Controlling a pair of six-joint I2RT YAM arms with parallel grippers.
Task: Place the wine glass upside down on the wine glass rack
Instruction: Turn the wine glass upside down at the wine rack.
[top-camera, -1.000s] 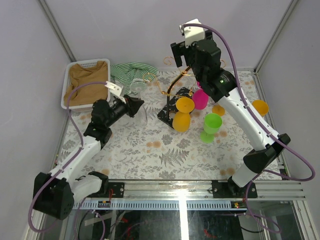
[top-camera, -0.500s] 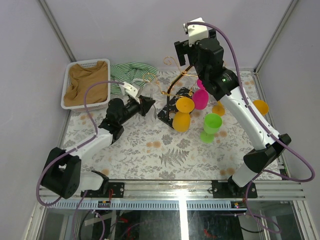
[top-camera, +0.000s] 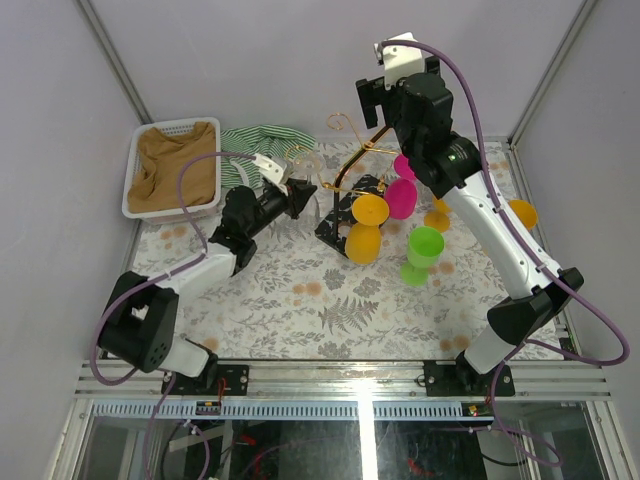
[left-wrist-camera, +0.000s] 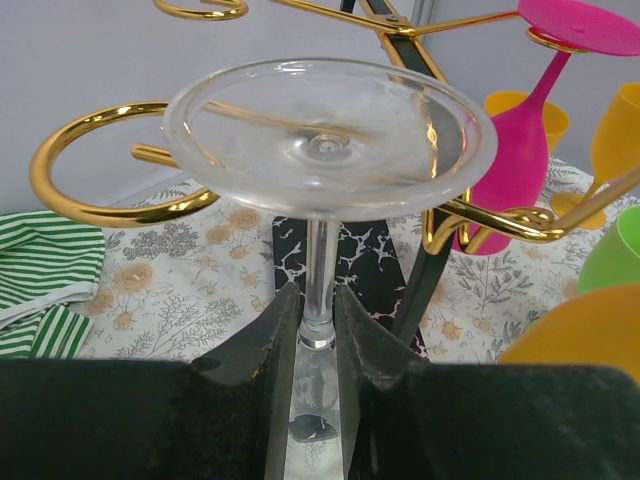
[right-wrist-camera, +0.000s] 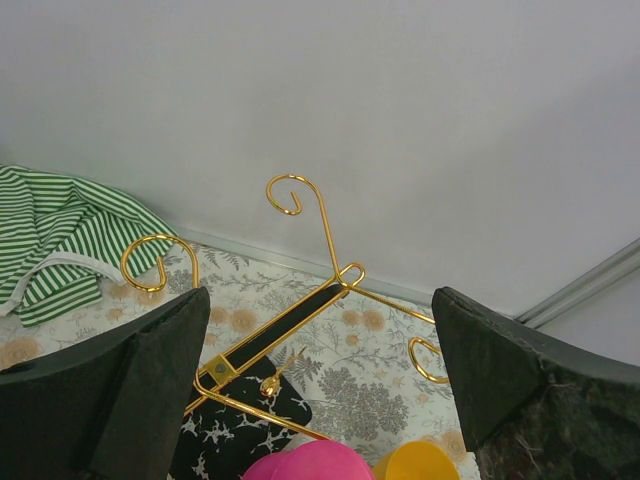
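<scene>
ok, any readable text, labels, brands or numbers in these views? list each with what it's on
None readable.
No print shows on the clear wine glass in the left claw, the thin gold metal rack, its black speckled base, the pink plastic glass, the white basket or the green striped cloth.
Small orange tags on the metal rail: too small to tell if they carry print.

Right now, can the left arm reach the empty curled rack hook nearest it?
Likely yes. The left gripper, shut on the stem of the clear wine glass, sits close to that empty hook with nothing between them; the pink glass hangs on the other side.
</scene>
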